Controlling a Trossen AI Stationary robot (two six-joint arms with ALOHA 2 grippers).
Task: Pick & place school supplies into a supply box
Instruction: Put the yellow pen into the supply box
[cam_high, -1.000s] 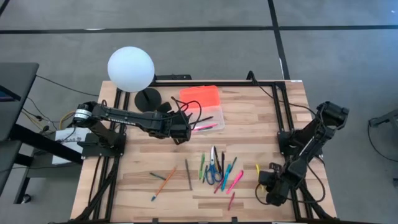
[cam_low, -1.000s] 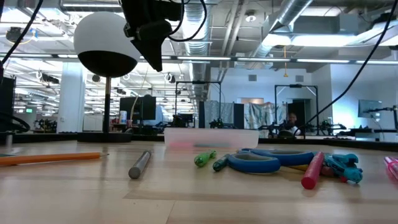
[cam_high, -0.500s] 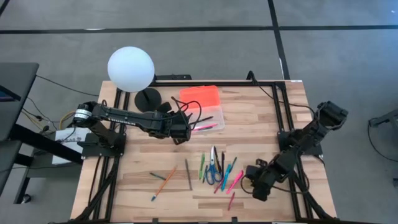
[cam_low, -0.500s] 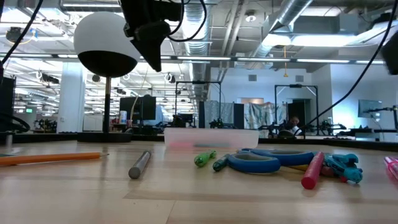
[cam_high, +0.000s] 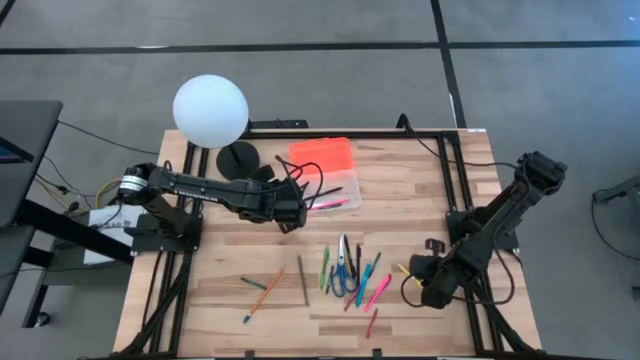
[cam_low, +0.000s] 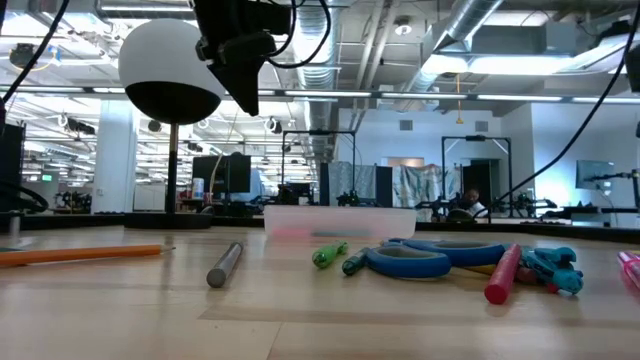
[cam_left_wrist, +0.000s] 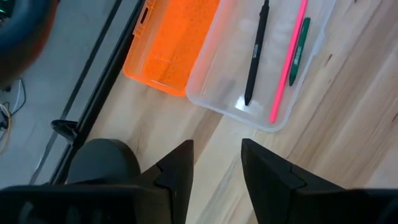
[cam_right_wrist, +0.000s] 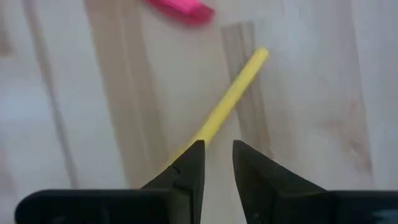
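The supply box is clear, with its orange lid lying open on its far side. In it lie a black pen, a pink pencil and a green pen. Blue scissors, green pens, a pink pen, an orange pencil and a grey one lie flat on the table. My left gripper hangs open over the table just left of the box. My right gripper is part open above a yellow pencil right of the pile. My right gripper holds nothing between its two fingers, which point steeply down from above. The pencil lies on the table beyond the fingertips.
A white globe lamp on a dark round foot stands at the far left, close behind my left arm. A red pen lies near the front edge. Bare wood spreads at the table's near left and far right.
My right gripper has swung from the near right part of the table toward the far side and a little up, turning its wrist. The pencil's far end now points further left than before.
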